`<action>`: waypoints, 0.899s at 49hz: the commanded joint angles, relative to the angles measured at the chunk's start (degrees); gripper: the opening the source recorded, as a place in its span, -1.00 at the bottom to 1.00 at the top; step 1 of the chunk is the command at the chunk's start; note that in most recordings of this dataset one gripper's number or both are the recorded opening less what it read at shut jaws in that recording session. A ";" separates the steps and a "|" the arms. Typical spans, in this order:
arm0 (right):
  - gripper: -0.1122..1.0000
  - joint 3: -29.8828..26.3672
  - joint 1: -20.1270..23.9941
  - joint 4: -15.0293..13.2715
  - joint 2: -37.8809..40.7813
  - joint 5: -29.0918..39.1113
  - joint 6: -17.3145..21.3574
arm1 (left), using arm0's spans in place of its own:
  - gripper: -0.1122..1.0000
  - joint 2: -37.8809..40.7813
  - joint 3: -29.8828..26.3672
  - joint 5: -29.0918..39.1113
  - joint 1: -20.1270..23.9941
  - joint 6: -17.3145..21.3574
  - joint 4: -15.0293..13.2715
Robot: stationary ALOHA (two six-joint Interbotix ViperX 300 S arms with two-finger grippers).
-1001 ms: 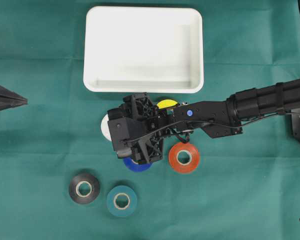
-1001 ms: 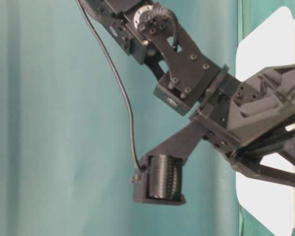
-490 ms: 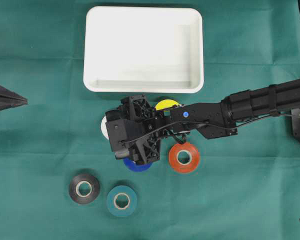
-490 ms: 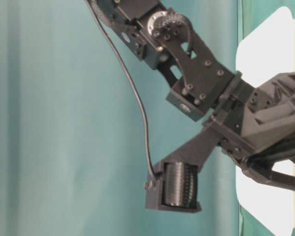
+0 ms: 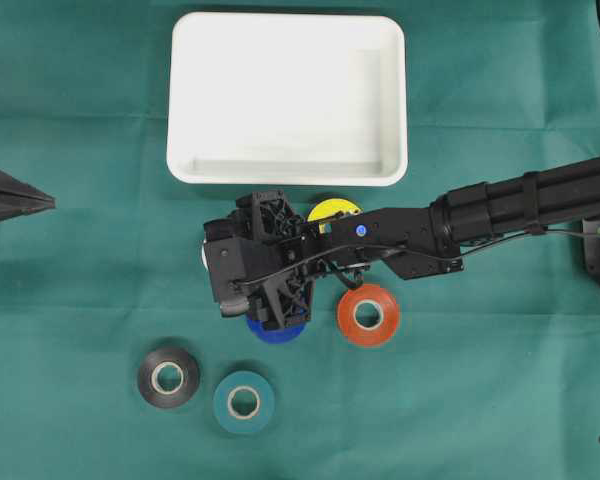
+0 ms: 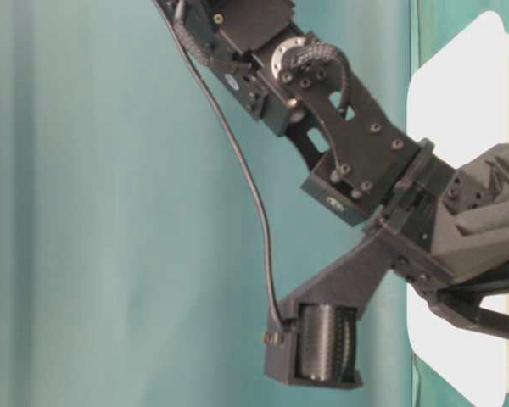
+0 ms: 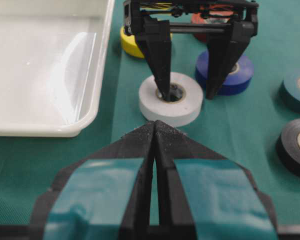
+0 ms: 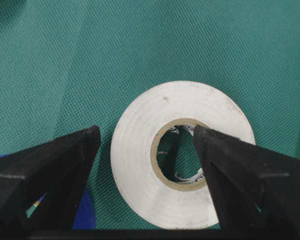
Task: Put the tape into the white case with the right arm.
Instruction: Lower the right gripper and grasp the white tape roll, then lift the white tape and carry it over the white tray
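Observation:
A white tape roll (image 8: 140, 165) lies flat on the green cloth, just below the white case (image 5: 287, 178). My right gripper (image 8: 146, 131) is open and straddles the roll's wall. One pointed finger (image 8: 225, 165) sits in the cardboard core, the other (image 8: 55, 165) outside the roll on the blue roll's side. The left wrist view shows the same: right gripper (image 7: 186, 95) down on the white roll (image 7: 177, 112). From overhead the wrist hides nearly all of this roll. The left gripper (image 7: 154, 127) is shut and empty, at the left edge (image 5: 40, 201).
Other rolls lie around: yellow (image 5: 333, 209), blue (image 5: 276, 332), orange (image 5: 368, 315), black (image 5: 168, 376), teal (image 5: 243, 401). The blue roll (image 7: 240, 75) lies right beside the outer finger. The case's near rim (image 7: 97, 100) is above the white roll. The right arm (image 6: 356, 161) fills the table-level view.
The right arm has shifted a little to the left and lower over the white roll. Its jaws stay equally wide. The left gripper has not moved.

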 commanded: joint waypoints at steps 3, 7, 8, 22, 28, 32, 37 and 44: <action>0.17 -1.58 0.18 -0.09 -0.88 1.23 1.58 | -0.79 0.35 -0.62 -0.35 -0.09 -0.09 0.00; 0.17 -1.93 0.18 -0.09 -0.70 1.41 2.46 | -0.79 0.35 -0.62 -0.26 -0.09 -0.09 0.00; 0.17 -2.02 0.18 -0.09 -0.53 1.41 2.64 | -0.79 0.35 -0.62 -0.35 -0.09 -0.09 0.00; -0.24 -4.83 0.26 -0.09 1.49 5.54 4.57 | -0.79 0.35 -0.62 -0.26 -0.09 -0.09 0.00; -0.52 -5.19 0.18 -0.09 1.58 6.33 4.57 | -0.79 0.35 -0.62 -0.26 -0.09 -0.09 0.00; -0.71 -5.36 0.26 -0.09 1.41 6.24 4.57 | -0.79 0.35 -0.53 -0.35 -0.09 -0.09 0.00; -0.75 -5.45 0.26 -0.09 0.97 6.24 4.57 | -0.79 0.35 -0.62 -0.35 -0.09 -0.09 0.00; -0.75 -5.36 0.35 -0.09 0.26 6.42 4.57 | -0.79 0.35 -0.53 -0.26 0.00 -0.09 0.00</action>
